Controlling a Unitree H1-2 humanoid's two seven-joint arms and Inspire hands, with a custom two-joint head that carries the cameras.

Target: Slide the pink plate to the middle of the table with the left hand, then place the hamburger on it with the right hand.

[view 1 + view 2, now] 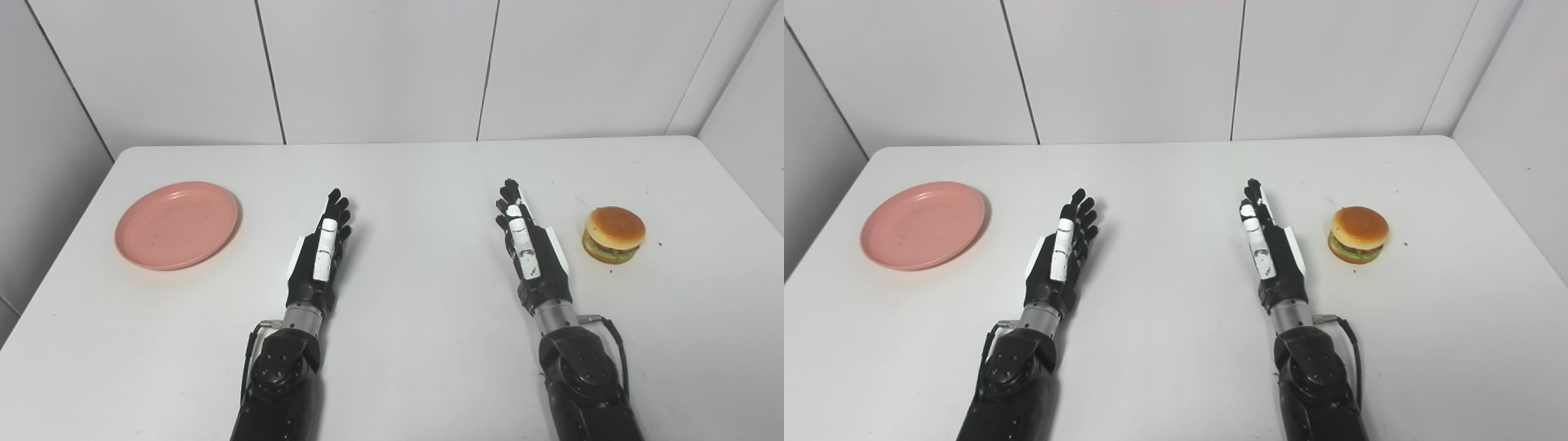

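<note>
A white table (404,367) fills most of both views, backed by white wall panels (380,67). The right eye view shows more bare table to the right of the burger and cuts the left wall down to a narrow strip; the left eye view shows more of that left wall and less table on the right. Otherwise the two agree.

Both black arms come up from the bottom edge and lie well apart, with the middle of the table bare between them. The left hand (321,248) is edge-on, fingers stretched forward and a little spread, holding nothing. The right hand (528,245) is posed the same way, fingers straight and close together, also holding nothing.

The plate (176,225), pink and bare, sits at the table's left side, well apart from the left hand. The burger (614,234) stands upright at the right side, near the right hand but not touching it.
</note>
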